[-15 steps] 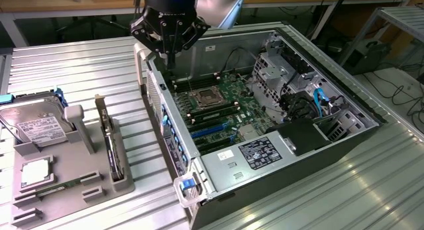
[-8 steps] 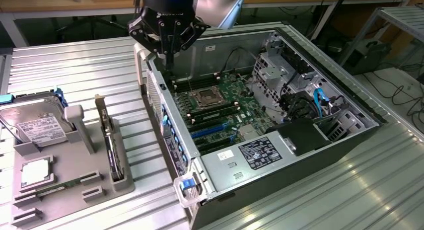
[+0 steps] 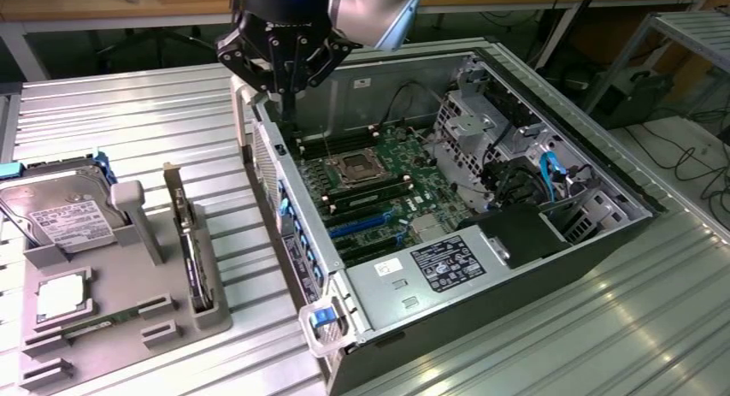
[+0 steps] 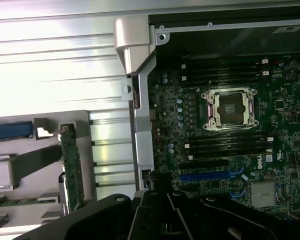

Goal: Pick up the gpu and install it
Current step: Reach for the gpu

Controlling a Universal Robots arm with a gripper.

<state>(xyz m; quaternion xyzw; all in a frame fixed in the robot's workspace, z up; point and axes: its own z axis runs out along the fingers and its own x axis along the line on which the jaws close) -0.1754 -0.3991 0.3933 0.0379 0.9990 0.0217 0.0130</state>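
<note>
The gpu [image 3: 190, 242] is a thin dark card standing on its long edge in a slot of the grey holder [image 3: 137, 268], at the exterior view's left of the open computer case [image 3: 377, 285]. The wrist view shows the gpu [image 4: 71, 170] edge-on as a green strip. My gripper [image 3: 287, 105] hangs over the far end of the case's left wall, above and behind the card and well apart from it. Its fingers are shut with nothing between them. In the wrist view my gripper [image 4: 162, 200] is a dark mass over the case wall.
The holder also carries a silver hard drive [image 3: 63, 216], a processor [image 3: 63, 298] and a small memory stick [image 3: 97, 326]. Inside the case lie the motherboard [image 3: 388, 186], its empty socket [image 4: 231, 109] and blue card slots [image 4: 210, 176]. Ribbed metal table [image 3: 149, 114] surrounds everything.
</note>
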